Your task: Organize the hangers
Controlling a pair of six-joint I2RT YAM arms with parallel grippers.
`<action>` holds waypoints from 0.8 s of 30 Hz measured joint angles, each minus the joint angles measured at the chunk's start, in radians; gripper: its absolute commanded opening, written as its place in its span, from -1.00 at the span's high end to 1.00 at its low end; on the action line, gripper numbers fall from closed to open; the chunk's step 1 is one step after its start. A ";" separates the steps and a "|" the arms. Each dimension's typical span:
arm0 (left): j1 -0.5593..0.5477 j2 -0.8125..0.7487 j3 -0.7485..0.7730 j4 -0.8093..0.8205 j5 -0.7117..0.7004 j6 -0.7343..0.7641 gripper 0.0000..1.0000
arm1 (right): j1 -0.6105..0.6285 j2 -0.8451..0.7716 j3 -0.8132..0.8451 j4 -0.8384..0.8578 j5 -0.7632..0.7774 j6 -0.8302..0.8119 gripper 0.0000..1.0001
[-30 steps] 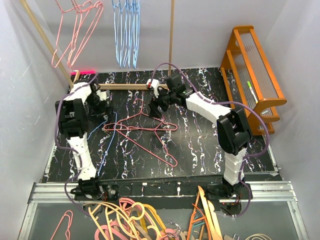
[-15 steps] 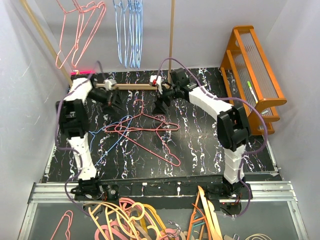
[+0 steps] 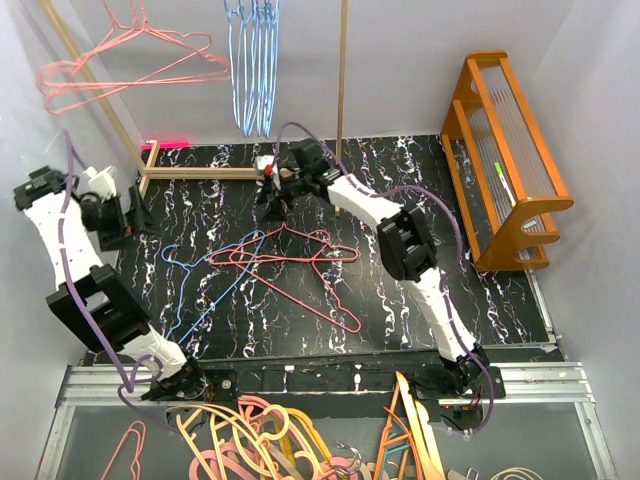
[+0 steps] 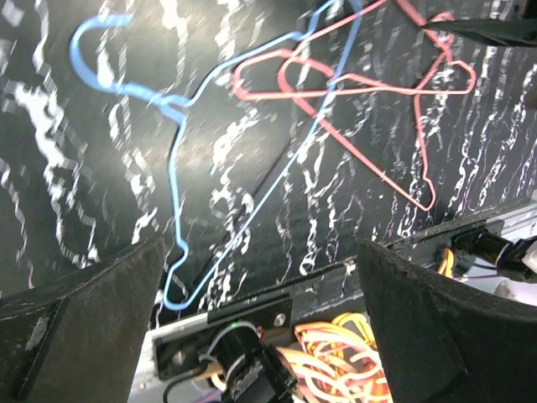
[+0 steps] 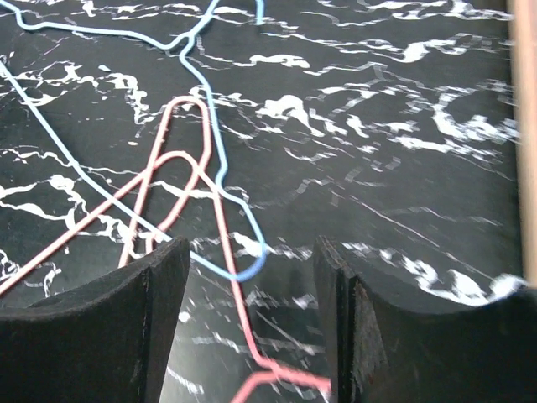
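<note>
Two pink wire hangers [image 3: 300, 255] lie tangled with a blue hanger [image 3: 205, 270] on the black marbled table. More pink hangers [image 3: 130, 55] and blue hangers [image 3: 250, 70] hang from the rail at the back. My right gripper [image 3: 272, 195] is low over the tangle's far end. In the right wrist view it [image 5: 252, 319] is open, with a pink wire [image 5: 225, 235] running between the fingers and a blue loop [image 5: 243, 270] just ahead. My left gripper [image 3: 128, 215] is raised at the far left, wide open [image 4: 260, 319] and holding nothing, looking down on the blue hanger [image 4: 174, 159].
A wooden rail frame stands at the back, with an upright post [image 3: 342, 70], a slanted post [image 3: 95, 85] and a base bar [image 3: 200, 172]. An orange rack [image 3: 510, 150] fills the right side. Thick orange, pink and cream hangers [image 3: 260, 440] are piled below the table's near edge.
My left arm has swung out to the far left and up. The hanging pink hangers have swung sideways. My right gripper moved left over the hanger hooks and its jaws narrowed.
</note>
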 measured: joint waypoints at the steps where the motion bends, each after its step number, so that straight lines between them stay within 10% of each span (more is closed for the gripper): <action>1: 0.031 0.003 -0.013 -0.021 -0.008 0.018 -0.94 | 0.015 0.012 0.003 0.000 0.002 -0.006 -0.20; 6: 0.185 0.004 -0.119 -0.076 -0.113 0.107 -0.94 | 0.108 0.064 0.006 0.001 0.024 -0.044 -0.07; 24: 0.176 -0.084 -0.277 -0.122 -0.235 0.226 -0.94 | 0.192 0.186 0.076 0.019 0.165 -0.021 0.26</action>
